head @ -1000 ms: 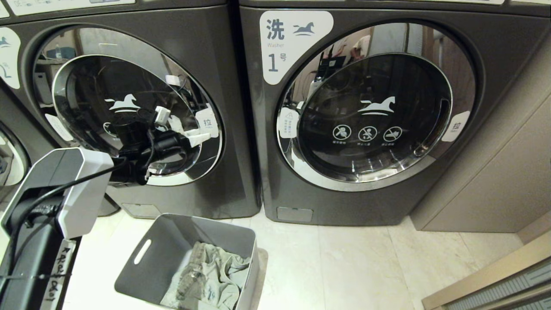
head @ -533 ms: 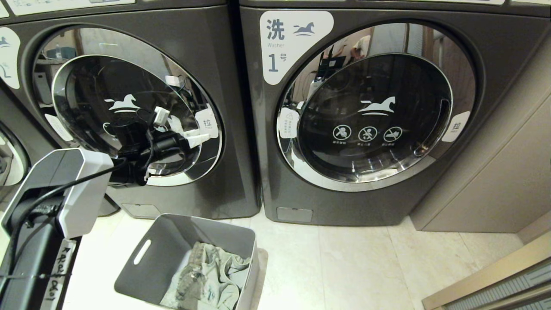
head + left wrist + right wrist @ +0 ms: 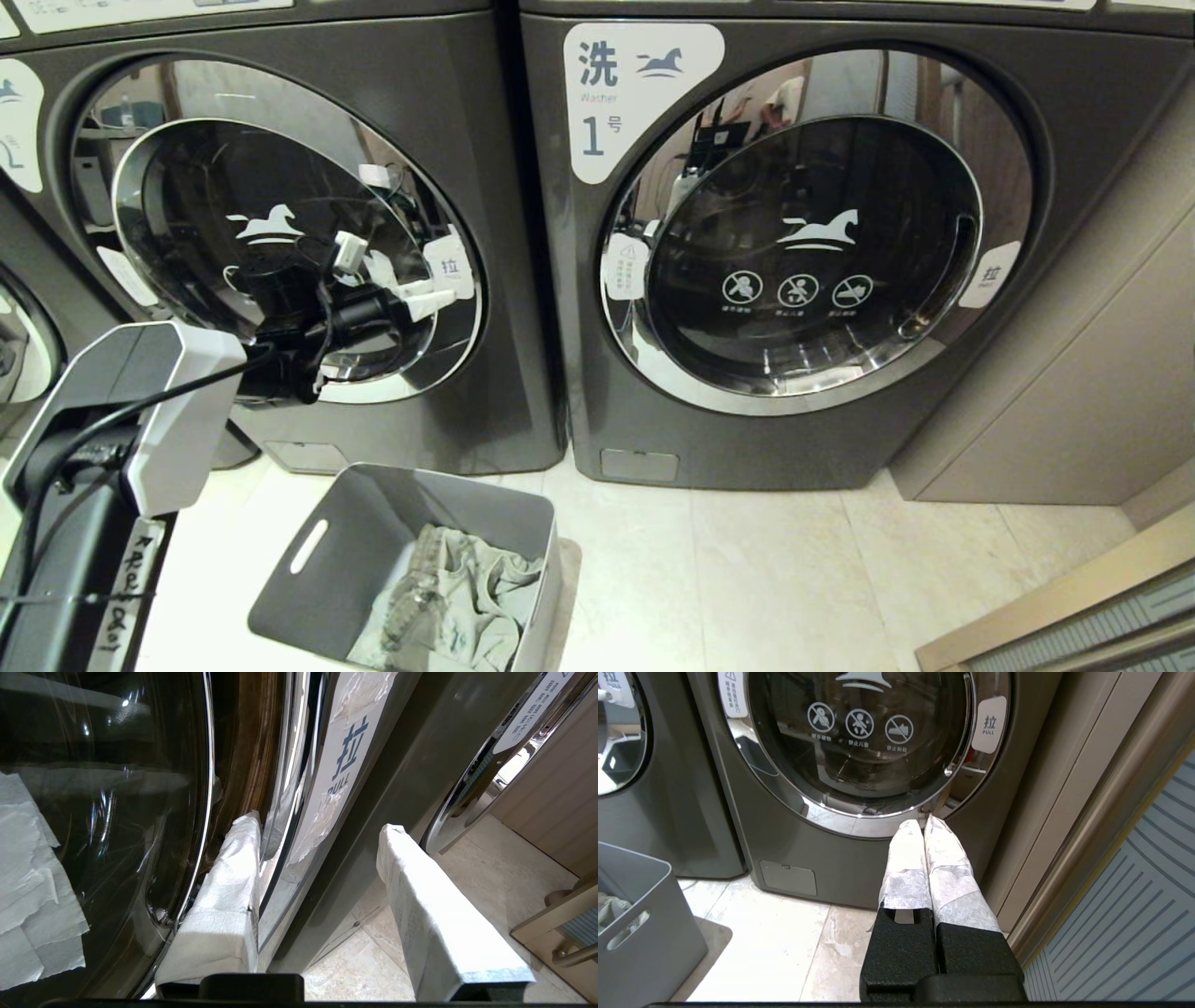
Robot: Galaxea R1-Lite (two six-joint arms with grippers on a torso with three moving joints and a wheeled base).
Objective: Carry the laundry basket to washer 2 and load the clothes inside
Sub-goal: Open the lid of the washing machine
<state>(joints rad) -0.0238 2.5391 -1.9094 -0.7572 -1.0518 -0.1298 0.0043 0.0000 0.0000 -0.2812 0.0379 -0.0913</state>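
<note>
While my head camera looked down, the dark grey front-load washer 2 (image 3: 280,233) stood left of the alike washer 1 (image 3: 794,243), and my left gripper (image 3: 425,297) sat at the right rim of its round chrome-rimmed door (image 3: 140,196), by the white pull label (image 3: 450,266). The grey plastic laundry basket (image 3: 345,560) stood on the pale tiled floor (image 3: 747,569) below, pale green-grey denim clothes (image 3: 457,597) inside.

At my left wrist, the fingers (image 3: 233,868) stood apart, one tucked behind the door's edge, one outside; room lay toward me.

At my right wrist, the right gripper (image 3: 927,826) hung pressed together before washer 1.
</note>
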